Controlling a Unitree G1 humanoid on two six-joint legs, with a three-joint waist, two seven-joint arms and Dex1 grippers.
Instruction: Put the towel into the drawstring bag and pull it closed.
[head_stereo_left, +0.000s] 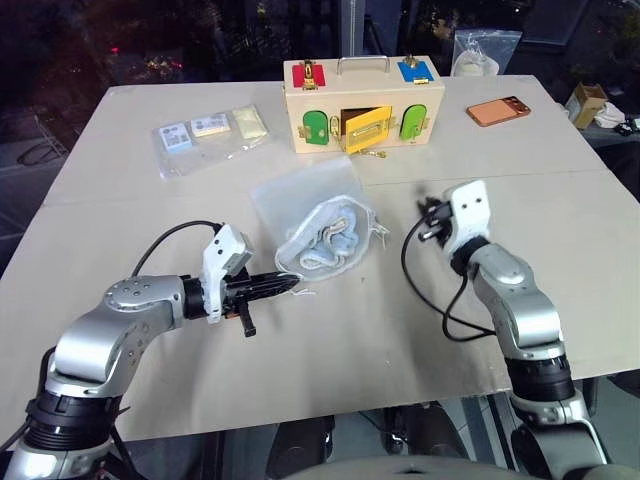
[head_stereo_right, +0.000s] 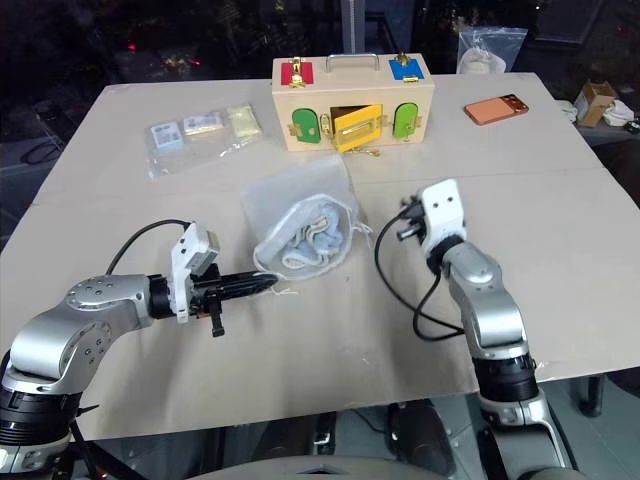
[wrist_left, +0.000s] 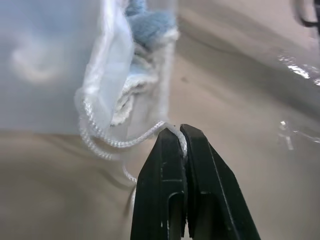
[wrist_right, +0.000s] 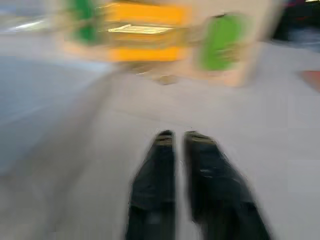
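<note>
The towel (head_stereo_left: 330, 240) is already inside the drawstring bag (head_stereo_left: 318, 225); you can see its light-blue pile through the sheer mesh, bunched toward the gathered mouth. The bag lies flat near the middle of the table (head_stereo_left: 330, 340), just in front of the wooden latch box (head_stereo_left: 362, 103). Its mouth is partly puckered but not drawn shut.

Step in hand: closing. Your left tool (wrist_left: 180, 131) is clenched on the white cord (wrist_left: 127, 142) where it leaves the mouth of the bag on your left side; the wrist view shows the strand pinched between the two black tips, with slack loops beside it. Your right tool (wrist_right: 179, 137) hangs above the table to the right of the bag, apart from it, grasping nothing. Its tips stand a narrow gap apart.

Judgement on the next move: the left pull needs a counter-hold. Bring the right tool to the cord or the hem on the far side of the mouth, then draw the two apart. Pulling on one side alone would probably drag the light bag across the table.

Clear plastic bag of card packets (head_stereo_left: 205, 135) and orange phone (head_stereo_left: 498, 110) are well apart, not involved.
</note>
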